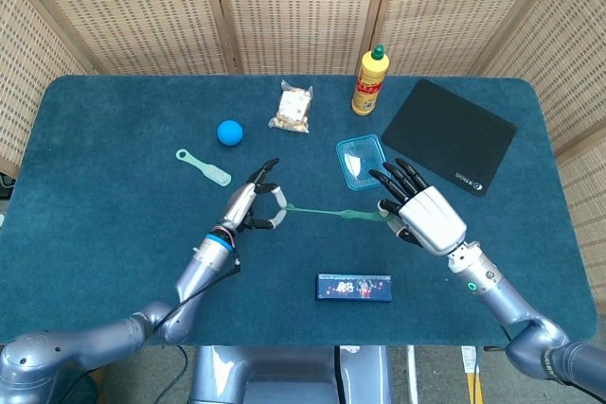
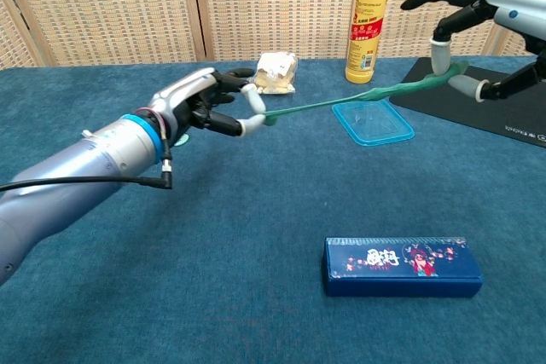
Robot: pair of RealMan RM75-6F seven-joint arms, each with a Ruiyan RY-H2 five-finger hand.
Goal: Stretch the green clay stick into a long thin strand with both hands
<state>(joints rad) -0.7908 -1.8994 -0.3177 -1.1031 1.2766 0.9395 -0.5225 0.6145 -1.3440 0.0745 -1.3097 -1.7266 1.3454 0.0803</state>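
The green clay [image 1: 331, 212] [image 2: 350, 98] hangs above the table as a long thin strand between both hands. My left hand [image 1: 252, 205] [image 2: 205, 106] pinches its left end between thumb and a finger. My right hand [image 1: 421, 216] [image 2: 482, 23] pinches the thicker right end, with the other fingers spread. The strand runs nearly level in the head view and rises to the right in the chest view.
A dark blue box [image 1: 354, 287] [image 2: 403, 266] lies near the front edge. A clear blue lid [image 1: 360, 160], yellow bottle [image 1: 369, 79], black mat [image 1: 449, 135], snack bag [image 1: 293, 107], blue ball [image 1: 229, 132] and green brush [image 1: 203, 166] lie farther back.
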